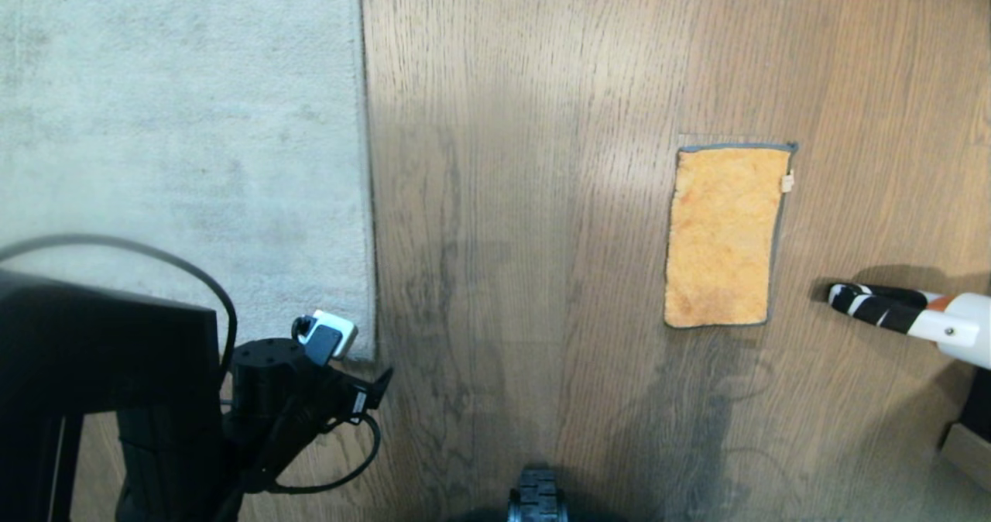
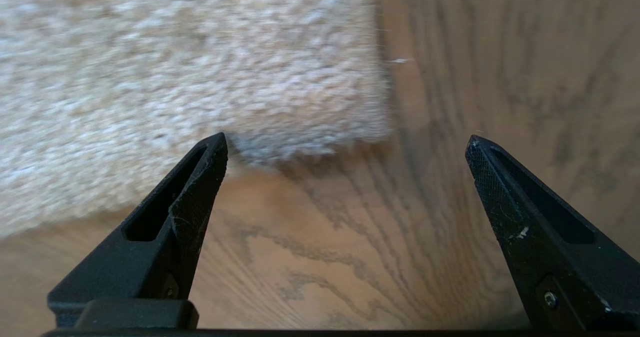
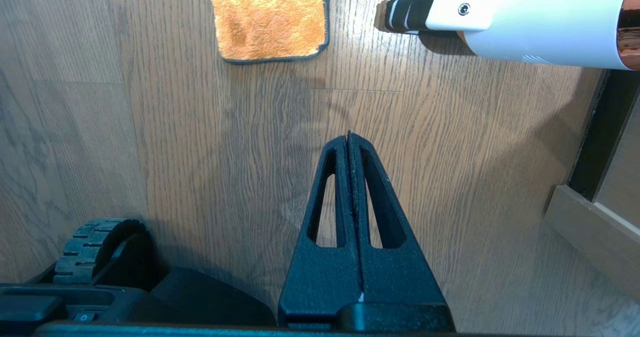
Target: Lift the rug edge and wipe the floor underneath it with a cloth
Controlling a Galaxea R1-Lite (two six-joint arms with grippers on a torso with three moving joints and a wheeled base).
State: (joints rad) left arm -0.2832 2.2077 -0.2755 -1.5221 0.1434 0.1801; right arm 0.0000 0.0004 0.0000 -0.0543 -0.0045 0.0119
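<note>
At 7 o'clock in the head view, the left gripper [image 2: 345, 144] hangs wide open, empty, just short of the flat pale grey-beige short-pile rug edge [image 2: 320, 142] corner. Nothing lifted or wiped yet: the orange fluffy microfibre cloth [image 1: 724, 235] lies untouched at 3 o'clock on the brown wood-grain plank floor [image 1: 526, 197]. The right gripper [image 3: 349, 136] is closed, empty, parked.

A home room, by its wood-plank floor [image 1: 542, 197], pale rug [image 1: 178, 135] and skirting board [image 3: 595, 232].

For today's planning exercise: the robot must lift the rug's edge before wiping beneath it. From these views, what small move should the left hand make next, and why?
Probably ease the left hand forward and down onto the rug edge, then close. Its fingers are wide open, with the rug's corner lying flat on the floor just ahead of them, ungripped. The cloth lies untouched on the floor and the right hand is shut, away from it.
</note>
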